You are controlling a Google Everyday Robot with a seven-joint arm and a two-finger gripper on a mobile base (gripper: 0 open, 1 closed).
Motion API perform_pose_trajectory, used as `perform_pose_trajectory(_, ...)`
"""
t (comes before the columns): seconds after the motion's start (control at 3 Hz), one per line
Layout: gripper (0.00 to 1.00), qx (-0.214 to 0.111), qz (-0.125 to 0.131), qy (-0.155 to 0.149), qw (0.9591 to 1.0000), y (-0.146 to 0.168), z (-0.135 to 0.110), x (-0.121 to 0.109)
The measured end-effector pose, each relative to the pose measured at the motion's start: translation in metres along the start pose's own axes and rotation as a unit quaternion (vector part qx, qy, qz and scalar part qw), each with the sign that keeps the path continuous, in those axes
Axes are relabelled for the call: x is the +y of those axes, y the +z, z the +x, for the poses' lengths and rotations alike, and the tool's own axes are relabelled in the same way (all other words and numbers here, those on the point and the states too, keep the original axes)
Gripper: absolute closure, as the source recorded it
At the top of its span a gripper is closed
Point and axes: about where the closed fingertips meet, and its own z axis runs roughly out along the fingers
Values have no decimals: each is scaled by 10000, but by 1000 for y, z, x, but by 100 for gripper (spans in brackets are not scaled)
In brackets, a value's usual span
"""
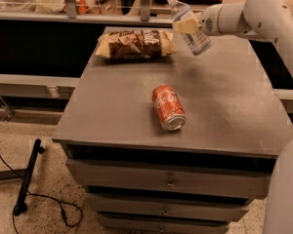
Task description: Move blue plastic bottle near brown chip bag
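The blue plastic bottle (189, 25) hangs tilted in the air above the back of the grey cabinet top (117, 106), cap up and to the left. My gripper (186, 25) is shut on the bottle's middle, with the white arm reaching in from the right. The brown chip bag (136, 44) lies flat at the back left of the cabinet top, just left of and below the bottle. The bottle does not touch the bag or the surface.
A red-orange soda can (168, 107) lies on its side in the middle of the cabinet top. Drawers (168, 182) front the cabinet. A black cable and stick (27, 179) lie on the floor at left. A counter with clutter runs behind.
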Motion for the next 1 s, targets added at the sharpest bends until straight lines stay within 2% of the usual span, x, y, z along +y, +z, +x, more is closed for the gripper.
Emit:
perform_pose_trajectory(0.33,100,70,-194,-47,9998,15,3,7)
perform_pose_trajectory(1.0,100,188,-319,-152,9992,25,6,12)
